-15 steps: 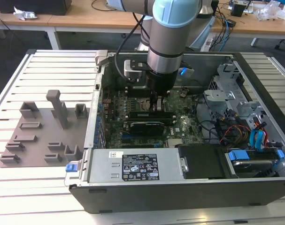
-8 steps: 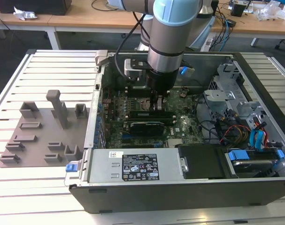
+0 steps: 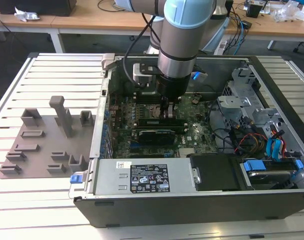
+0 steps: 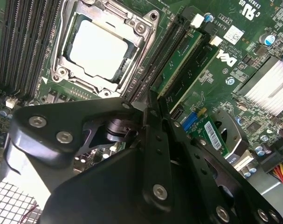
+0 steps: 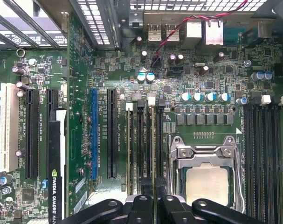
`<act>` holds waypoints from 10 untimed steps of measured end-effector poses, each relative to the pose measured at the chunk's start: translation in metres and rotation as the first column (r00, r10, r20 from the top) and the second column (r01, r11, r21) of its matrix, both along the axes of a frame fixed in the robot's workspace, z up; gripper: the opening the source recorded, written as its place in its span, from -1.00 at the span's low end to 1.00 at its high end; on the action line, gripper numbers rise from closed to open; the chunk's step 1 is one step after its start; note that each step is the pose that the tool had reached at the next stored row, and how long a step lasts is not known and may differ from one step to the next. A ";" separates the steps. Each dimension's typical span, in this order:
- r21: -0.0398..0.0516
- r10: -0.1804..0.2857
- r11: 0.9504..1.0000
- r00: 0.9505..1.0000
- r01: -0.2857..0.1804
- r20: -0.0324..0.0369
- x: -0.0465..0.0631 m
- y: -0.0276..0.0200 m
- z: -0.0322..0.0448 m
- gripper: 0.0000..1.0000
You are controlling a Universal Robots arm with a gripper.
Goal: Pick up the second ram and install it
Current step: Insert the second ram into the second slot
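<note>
inside the open computer case [image 3: 192, 200], beside the cpu socket [image 4: 101, 49]: pincer [image 4: 148, 112] pressed together over the second ram [image 4: 190, 70], seemingly seated in its slot; release left.

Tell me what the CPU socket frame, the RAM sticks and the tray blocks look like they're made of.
CPU socket frame: bare metal by the look, silvery with bright glints. RAM sticks: green circuit board with small dark chips, matte. Tray blocks: probably moulded plastic, flat grey without shine.
</note>
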State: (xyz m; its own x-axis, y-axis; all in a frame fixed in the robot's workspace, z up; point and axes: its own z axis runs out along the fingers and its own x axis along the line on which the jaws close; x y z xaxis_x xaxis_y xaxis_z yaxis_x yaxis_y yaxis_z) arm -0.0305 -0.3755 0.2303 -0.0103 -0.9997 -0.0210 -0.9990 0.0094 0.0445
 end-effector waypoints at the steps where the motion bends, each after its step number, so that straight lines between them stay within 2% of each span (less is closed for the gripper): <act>1: 0.000 0.005 1.000 1.000 -0.005 0.000 0.000 0.0000 0.0000 -0.73; 10: 0.000 0.010 1.000 1.000 -0.010 0.000 0.000 -0.0001 -0.0050 -0.73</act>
State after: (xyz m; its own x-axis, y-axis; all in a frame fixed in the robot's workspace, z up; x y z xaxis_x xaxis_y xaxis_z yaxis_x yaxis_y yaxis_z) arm -0.0305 -0.3756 0.2253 -0.0007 -0.9998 -0.0207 -0.9990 -0.0002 0.0447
